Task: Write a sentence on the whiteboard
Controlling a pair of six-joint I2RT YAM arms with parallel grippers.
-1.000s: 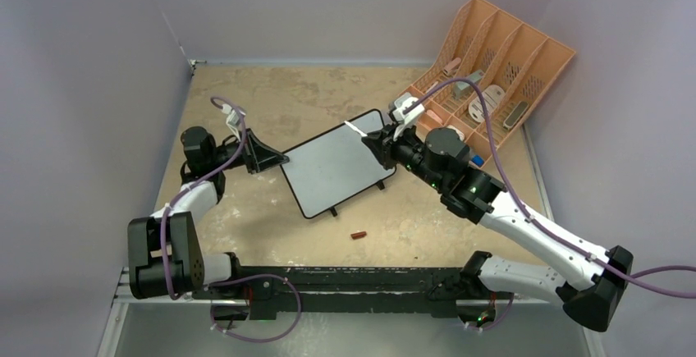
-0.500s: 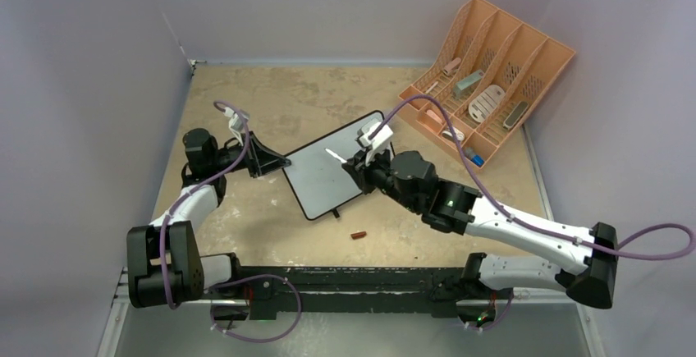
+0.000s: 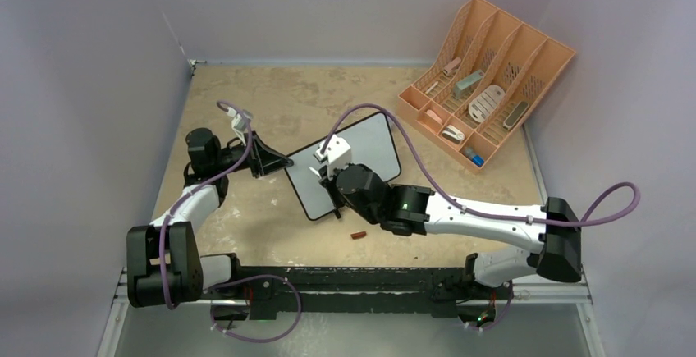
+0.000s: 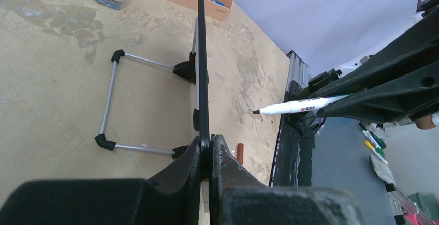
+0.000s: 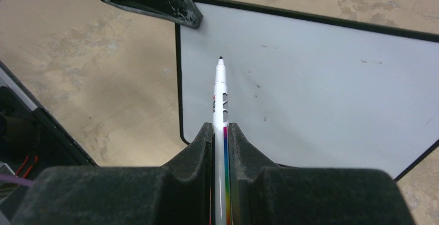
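Whiteboard point(image 3: 371, 137) mid-desk, propped on wire stand point(image 4: 110, 101). Left tool point(image 4: 207, 145) clamped on board edge nearest desk's left edge. Right tool point(image 5: 221, 132) gripping marker point(image 5: 219, 93), tip near board face, not touching. Peach organizer point(image 3: 447, 41) at far right corner, slots holding small items.

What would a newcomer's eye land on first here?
At the centre of the scene, the right gripper is shut on a white marker, whose tip points at the whiteboard without touching it. The left gripper pinches the whiteboard's left edge. A peach desk organizer sits in the far right corner.
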